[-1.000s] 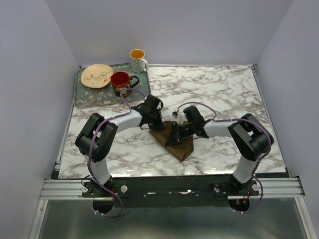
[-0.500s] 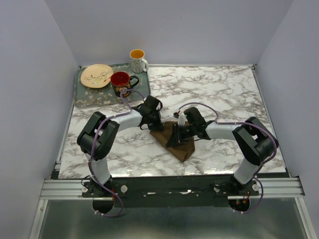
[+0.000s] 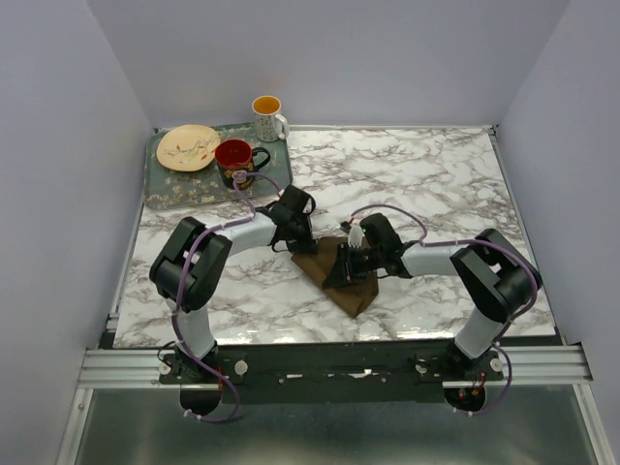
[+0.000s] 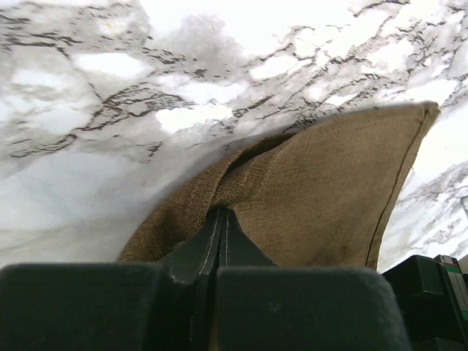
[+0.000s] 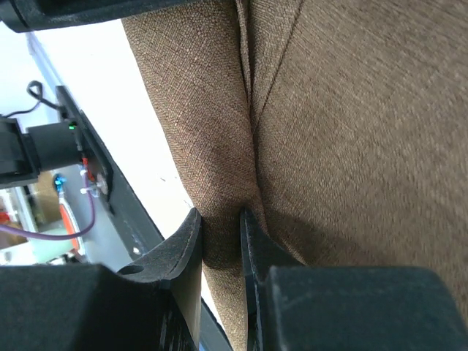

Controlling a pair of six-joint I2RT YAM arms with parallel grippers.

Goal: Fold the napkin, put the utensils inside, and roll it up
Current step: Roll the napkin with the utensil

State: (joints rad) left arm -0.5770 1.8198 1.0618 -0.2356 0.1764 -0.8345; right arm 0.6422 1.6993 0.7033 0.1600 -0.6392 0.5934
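Observation:
The dark brown napkin (image 3: 351, 289) lies bunched on the marble table (image 3: 436, 184) between the two arms. My left gripper (image 3: 307, 244) is at its far left corner, shut on a thin edge of the cloth. In the left wrist view the napkin (image 4: 329, 190) rises in a fold away from the left gripper (image 4: 221, 213). My right gripper (image 3: 341, 267) presses in from the right. In the right wrist view the right gripper (image 5: 221, 219) is shut on a thick rolled fold of the napkin (image 5: 351, 131). The utensils are hidden from every view.
A patterned tray (image 3: 174, 194) sits at the back left, carrying a cream plate (image 3: 188, 147) and a red mug (image 3: 235, 155). A white mug with an orange inside (image 3: 268, 117) stands by the tray's far right corner. Purple walls enclose the table.
My right gripper has barely moved, still on the cloth fold. The left gripper has stayed in place, pinched on the napkin.

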